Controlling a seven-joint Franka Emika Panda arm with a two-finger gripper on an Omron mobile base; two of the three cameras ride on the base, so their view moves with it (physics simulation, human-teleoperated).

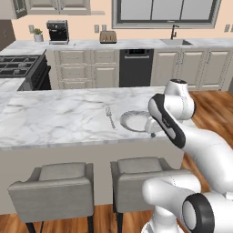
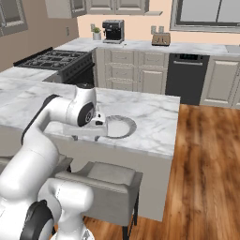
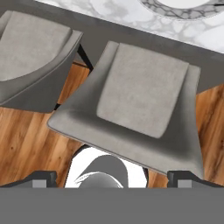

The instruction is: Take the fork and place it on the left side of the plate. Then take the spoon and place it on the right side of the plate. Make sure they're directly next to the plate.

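Fork, centre of the left base view, is lying just left of the plate on the marble island; gripper, fingers spread and grasping nothing, is hovering over a grey stool, presumably awaiting the spoon.

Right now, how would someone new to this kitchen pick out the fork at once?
Find the long marble island with two grey stools along its near side. On its top sits a round grey plate near the robot arm. The fork is the thin silver piece lying flat just left of that plate, apart from its rim, the only slim metal item on the bare marble there.
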